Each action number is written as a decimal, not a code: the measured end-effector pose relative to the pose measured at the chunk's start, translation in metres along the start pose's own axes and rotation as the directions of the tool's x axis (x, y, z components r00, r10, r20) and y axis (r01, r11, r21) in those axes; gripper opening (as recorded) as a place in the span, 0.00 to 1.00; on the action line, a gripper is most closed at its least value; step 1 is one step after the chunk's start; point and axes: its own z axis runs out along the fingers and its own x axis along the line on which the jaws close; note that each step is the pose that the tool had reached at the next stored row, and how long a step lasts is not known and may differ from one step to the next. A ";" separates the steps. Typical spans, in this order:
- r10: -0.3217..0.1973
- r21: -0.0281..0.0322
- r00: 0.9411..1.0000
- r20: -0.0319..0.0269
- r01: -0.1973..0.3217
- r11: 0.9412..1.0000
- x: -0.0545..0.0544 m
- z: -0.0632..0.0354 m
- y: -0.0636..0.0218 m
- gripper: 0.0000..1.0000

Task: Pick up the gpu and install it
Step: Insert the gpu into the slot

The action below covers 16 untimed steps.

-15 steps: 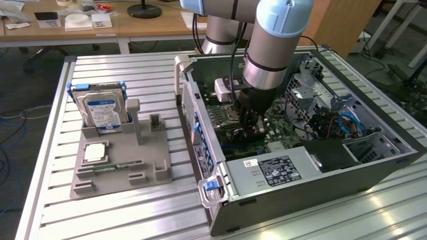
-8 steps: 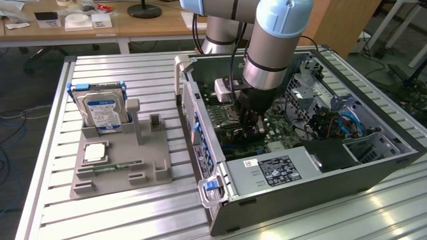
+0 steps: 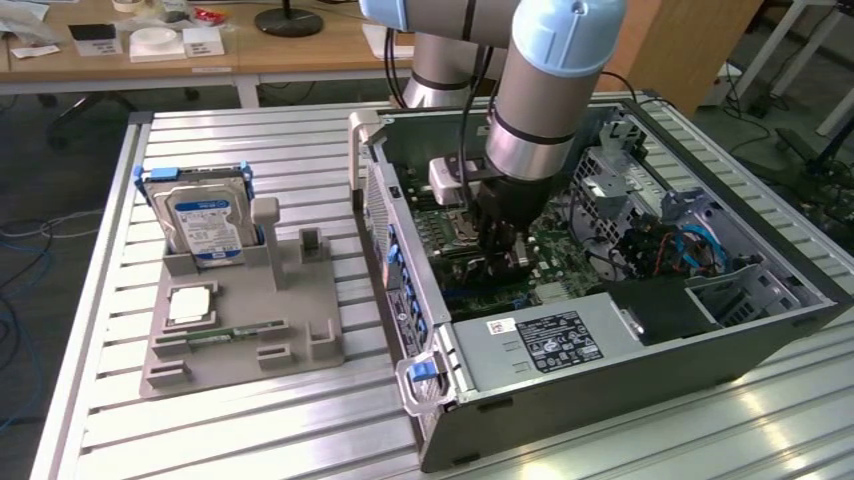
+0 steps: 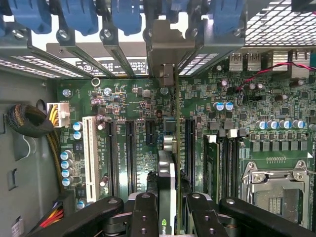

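GPU [image 4: 167, 177]: edge-on, pinched between gripper [image 4: 167, 207] fingers.
Axis: long edge runs 12-to-6, parallel w/ motherboard [image 4: 133, 103] slots.
Position: hangs above slot, bracket toward case rear.

Silver hard drive [image 3: 203, 222] upright in grey holder [image 3: 240, 345]; green memory stick [image 3: 238, 332] flat; open computer case [image 3: 641, 330] alongside.

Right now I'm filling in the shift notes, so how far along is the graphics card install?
Picked up already: the gripper holds the graphics card edge-on inside the open computer case. In hand: the card stands over the motherboard, its metal bracket up against the rear slot openings. Left: whether it is pressed fully into its slot cannot be told, and the gripper has not let go. The hard drive sits on the parts stand.
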 end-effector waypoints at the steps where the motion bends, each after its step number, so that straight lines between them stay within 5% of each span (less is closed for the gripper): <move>1: 0.000 0.000 1.000 0.000 0.000 1.000 0.000 0.0002 0.0001 0.27; 16: 0.000 0.000 1.000 0.000 0.000 1.000 0.000 0.0008 0.0010 0.27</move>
